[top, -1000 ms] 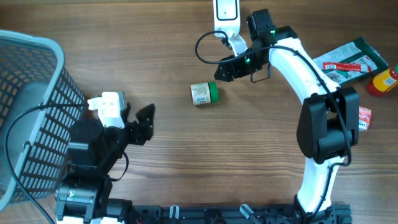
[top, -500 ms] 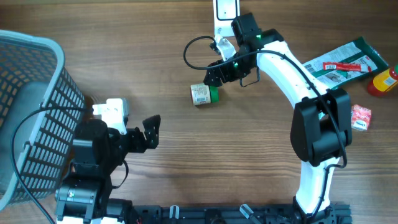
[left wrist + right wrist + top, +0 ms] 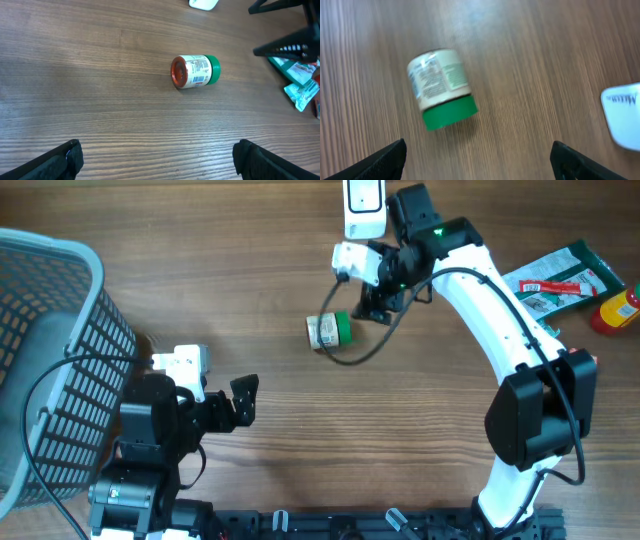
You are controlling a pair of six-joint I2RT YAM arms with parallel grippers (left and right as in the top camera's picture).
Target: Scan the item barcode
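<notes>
Since the earlier frame the right arm has swung its wrist round and drawn back slightly to the right of the jar (image 3: pixel 328 330), its jaws have spread wider, and its cable (image 3: pixel 350 358) now loops on the near side of the jar; the left arm has crept a little toward the near side. We find the right gripper (image 3: pixel 477 152) released and empty, poised above the jar, and the left gripper (image 3: pixel 240 400) likewise spread wide and empty, well apart from it. We locate the jar on its side on the table (image 3: pixel 200 240), mid-scene, green lid to the right, untouched. We judge rolling to be the main hazard: a finger landing off-centre on the round body would push it away. We also expect the slack cable could drag or snag the jar; we cannot tell whether they touch. The barcode on the label faces the left wrist camera. The white scanner (image 3: pixel 362 205) is cut off at the far edge.
</notes>
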